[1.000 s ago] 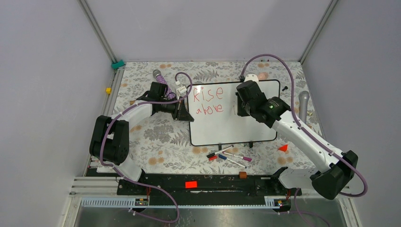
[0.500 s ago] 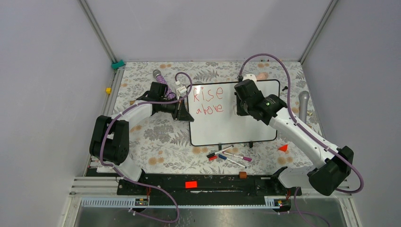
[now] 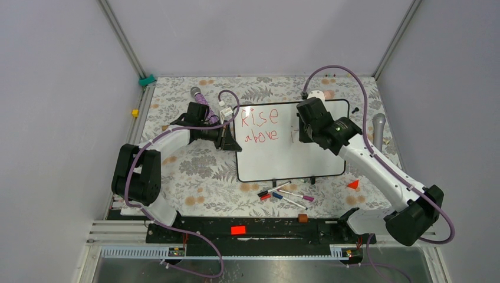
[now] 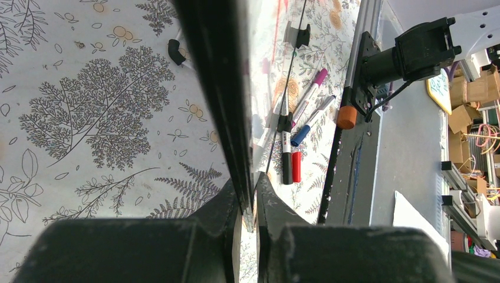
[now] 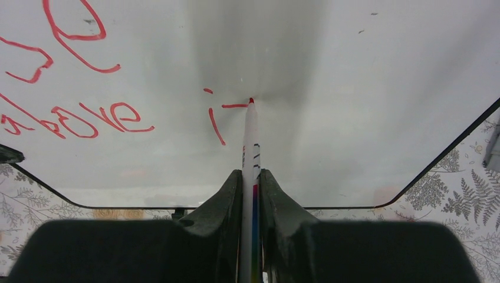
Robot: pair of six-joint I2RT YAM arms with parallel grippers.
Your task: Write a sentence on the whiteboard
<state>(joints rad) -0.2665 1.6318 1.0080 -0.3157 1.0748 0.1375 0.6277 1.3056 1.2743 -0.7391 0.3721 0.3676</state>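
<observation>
The whiteboard (image 3: 289,162) is propped at a slant at the middle of the table (image 3: 194,171), and the sentence (image 3: 259,125) sits toward its 10 o'clock corner. Two red words are finished, "Rise" on top and "above" below it. To the 3 o'clock side of "above", near the board's middle, a third word has begun. The right wrist view shows a dotted "i" and a short crossways stroke beside it.

The left gripper (image 4: 247,197) is at the board's 9 o'clock edge with its jaws pinched together on the thin black rim, which seems to steady the board. The right gripper (image 5: 251,177) has its jaws clamped on a pen (image 5: 250,141), whose red tip touches the board at the end of that short stroke.

By the look of it, the writing is a little past halfway. The letter in hand needs finishing, and whatever closes the sentence is not yet on the board; the blank half toward 3 o'clock leaves room for it. Spare pens (image 3: 284,193) lie loose on the table just off the board's 6 o'clock edge.
</observation>
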